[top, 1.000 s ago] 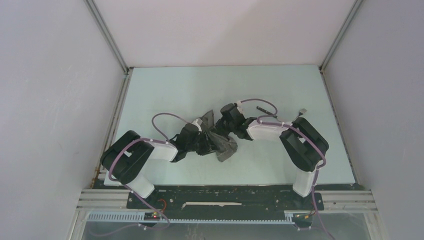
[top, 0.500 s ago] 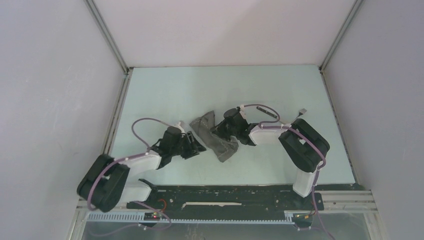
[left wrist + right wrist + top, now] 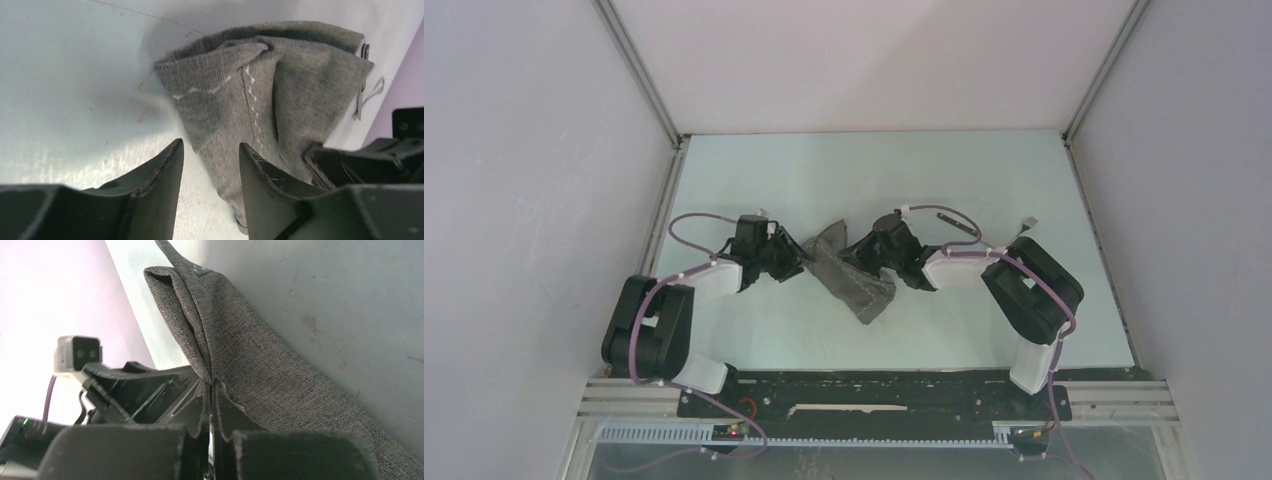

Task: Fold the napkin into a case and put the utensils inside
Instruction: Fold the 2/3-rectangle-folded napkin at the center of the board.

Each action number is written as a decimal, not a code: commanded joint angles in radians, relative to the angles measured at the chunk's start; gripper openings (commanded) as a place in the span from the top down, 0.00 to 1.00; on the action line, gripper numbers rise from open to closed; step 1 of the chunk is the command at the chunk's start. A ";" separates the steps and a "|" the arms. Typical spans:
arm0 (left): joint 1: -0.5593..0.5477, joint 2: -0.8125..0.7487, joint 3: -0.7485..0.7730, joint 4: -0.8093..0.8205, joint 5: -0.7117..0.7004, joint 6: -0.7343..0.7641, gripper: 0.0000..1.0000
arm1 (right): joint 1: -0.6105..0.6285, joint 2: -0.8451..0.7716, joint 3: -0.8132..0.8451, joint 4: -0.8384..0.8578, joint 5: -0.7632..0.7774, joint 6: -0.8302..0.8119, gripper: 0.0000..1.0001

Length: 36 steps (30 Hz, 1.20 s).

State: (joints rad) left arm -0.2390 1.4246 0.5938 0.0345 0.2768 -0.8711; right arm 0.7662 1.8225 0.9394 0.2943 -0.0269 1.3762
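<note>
The grey napkin [image 3: 852, 276] lies crumpled and half folded on the table between the two arms. It fills the left wrist view [image 3: 260, 95], with pale stitched hem lines, and the right wrist view [image 3: 260, 355]. My left gripper [image 3: 798, 259] is open and empty, its tips [image 3: 210, 146] just short of the cloth's left edge. My right gripper [image 3: 865, 262] is shut on a raised fold of the napkin [image 3: 210, 388]. The dark knife [image 3: 956, 221] and the silvery-headed fork [image 3: 1028, 224] lie on the table behind the right arm.
The pale green table [image 3: 874, 170] is boxed in by white walls, with metal rails on the left [image 3: 656, 230] and right [image 3: 1096, 230]. The right arm's body [image 3: 1024, 285] stands near the fork. Purple cables loop over both arms.
My left gripper has let go of the napkin and drawn back to the left and a little farther away. The right gripper stays shut on the cloth, which has settled lower.
</note>
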 commanded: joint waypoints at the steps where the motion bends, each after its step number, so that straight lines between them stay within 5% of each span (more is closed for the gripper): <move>1: 0.013 0.088 0.062 -0.028 0.024 0.033 0.55 | 0.002 0.002 -0.004 0.090 -0.034 0.025 1.00; 7: 0.012 0.136 0.055 -0.028 0.015 0.051 0.72 | 0.014 0.050 -0.025 0.190 -0.079 0.070 1.00; 25: -0.012 0.124 0.066 -0.064 -0.011 0.079 0.75 | 0.033 0.199 -0.142 0.591 -0.139 0.187 1.00; 36: -0.031 0.133 0.071 -0.081 -0.053 0.099 0.76 | 0.078 0.157 -0.185 0.532 -0.002 0.243 1.00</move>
State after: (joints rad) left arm -0.2550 1.5558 0.6434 0.0113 0.2634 -0.8185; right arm 0.8070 2.0232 0.7689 0.8421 -0.0986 1.5875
